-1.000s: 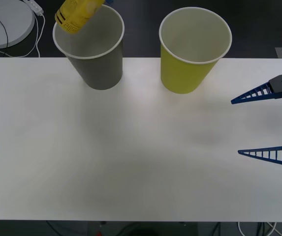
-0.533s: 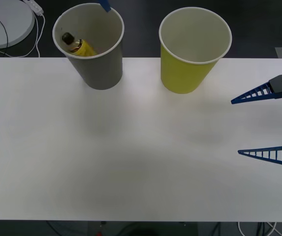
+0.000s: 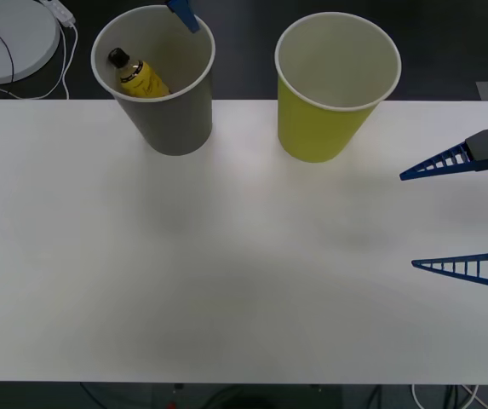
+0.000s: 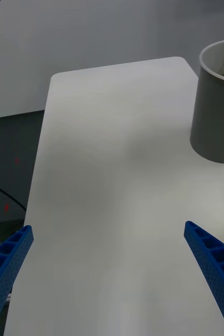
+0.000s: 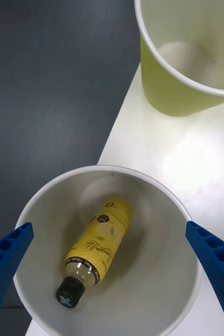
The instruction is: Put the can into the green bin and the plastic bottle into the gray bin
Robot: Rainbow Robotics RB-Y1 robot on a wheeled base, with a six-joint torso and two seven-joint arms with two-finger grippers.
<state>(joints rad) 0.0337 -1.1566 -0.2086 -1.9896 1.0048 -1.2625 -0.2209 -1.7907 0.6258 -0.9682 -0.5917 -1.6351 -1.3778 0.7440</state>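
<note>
Front view: plastic bottle (image 3: 140, 75) has dropped out of the air into the gray bin (image 3: 175, 119), lying tilted. Left gripper (image 5: 109, 273) above it, jaws wide, empty. Right gripper (image 3: 465, 217) parked over the worktop (image 3: 226, 273), jaws wide. Green bin (image 3: 316, 128) looks empty; no can in view.

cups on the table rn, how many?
2. The gray bin stands at the table's far left, with the plastic bottle lying inside. The green bin stands to its right, with nothing inside.
</note>
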